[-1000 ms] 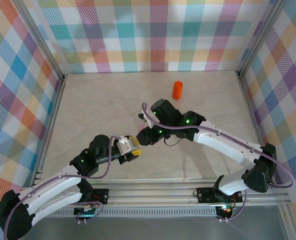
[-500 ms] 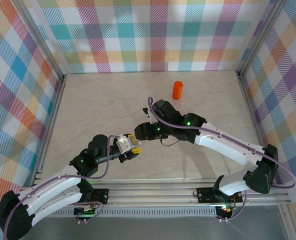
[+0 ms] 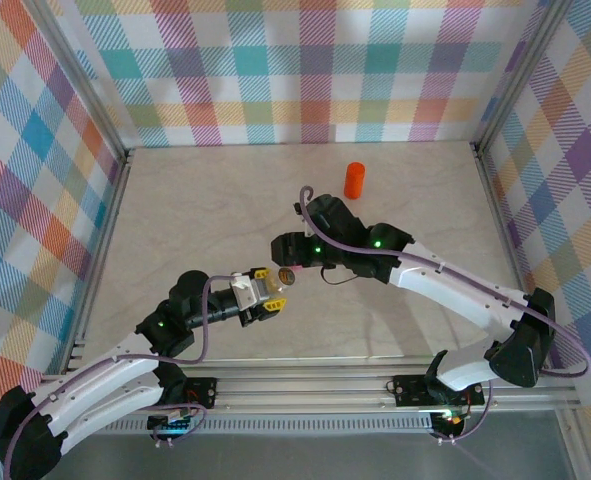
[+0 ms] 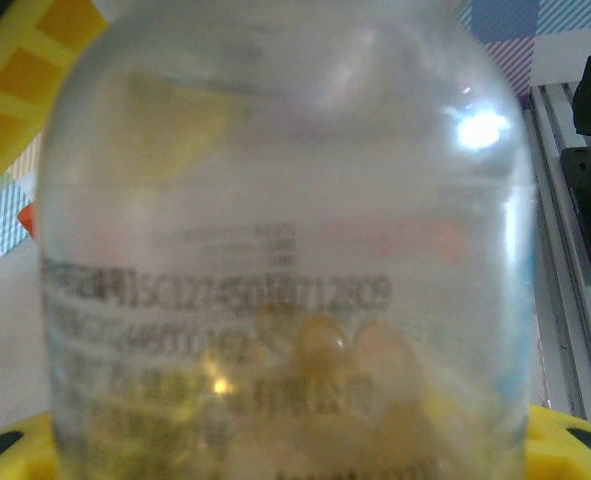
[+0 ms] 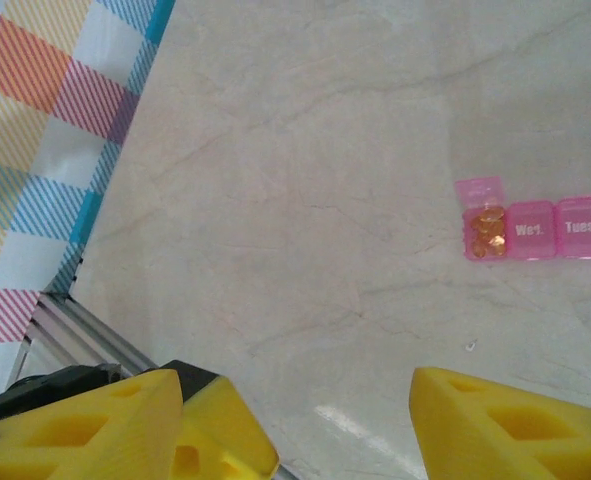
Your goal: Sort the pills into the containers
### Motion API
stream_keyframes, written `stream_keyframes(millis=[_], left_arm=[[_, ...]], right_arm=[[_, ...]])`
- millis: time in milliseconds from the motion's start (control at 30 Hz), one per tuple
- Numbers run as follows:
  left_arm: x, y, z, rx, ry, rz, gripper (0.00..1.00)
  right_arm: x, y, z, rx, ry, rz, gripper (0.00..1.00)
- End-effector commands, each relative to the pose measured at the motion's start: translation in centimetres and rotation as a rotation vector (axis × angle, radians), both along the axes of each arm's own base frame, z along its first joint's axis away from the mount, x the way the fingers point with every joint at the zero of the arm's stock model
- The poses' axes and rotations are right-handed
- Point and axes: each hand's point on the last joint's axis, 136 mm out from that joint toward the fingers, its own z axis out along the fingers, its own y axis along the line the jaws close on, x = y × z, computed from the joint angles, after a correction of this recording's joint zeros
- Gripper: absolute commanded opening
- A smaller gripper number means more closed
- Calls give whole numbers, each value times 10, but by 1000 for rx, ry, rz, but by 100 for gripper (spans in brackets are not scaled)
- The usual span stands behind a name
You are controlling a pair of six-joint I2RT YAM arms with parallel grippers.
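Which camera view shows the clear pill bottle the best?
The left wrist view: the clear pill bottle is close, with printed text and yellowish capsules inside, though blurred. The top external view gives it small, in the left gripper. The right wrist view faces the pink pill box instead.

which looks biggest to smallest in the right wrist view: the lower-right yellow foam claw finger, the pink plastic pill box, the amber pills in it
1. yellow foam claw finger, though nearness to the camera inflates it
2. pink rectangular plastic pill box
3. amber pills in its open compartment
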Motion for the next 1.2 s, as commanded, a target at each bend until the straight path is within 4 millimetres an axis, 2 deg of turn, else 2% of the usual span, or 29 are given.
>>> stream_keyframes(millis=[0,167,300,367,433,533,667,900,967,1167], left_arm=[[-3,-5,31,-67,-84,-31,0],[-2,-3,32,-68,-87,-21,0],[-1,-3,31,-66,-86,-13,0],[0,-3,31,-64,-85,-11,0],[0,-3,31,-64,-85,-9,0],[0,-3,30,-63,-85,-9,0],[-1,-3,31,-66,-86,-15,0],[-4,-4,30,-63,-84,-36,0],[-5,-5,30,-62,-84,-40,0],[-6,-5,29,-59,-83,-50,0]], right_arm=[[9,-8,10,-27,-67,-24,64],[20,-31,16,-82,-140,-72,65],[28,-55,38,-73,-242,-87,66],[27,-60,52,-58,-314,-53,67],[17,-58,69,-35,-419,49,68],[-14,-49,88,10,-601,296,67],[-62,-47,86,-18,-843,663,66],[-115,-49,84,-27,-1002,1073,62],[-119,-47,84,-27,-1010,1133,60],[-109,-32,78,-59,-980,1205,58]])
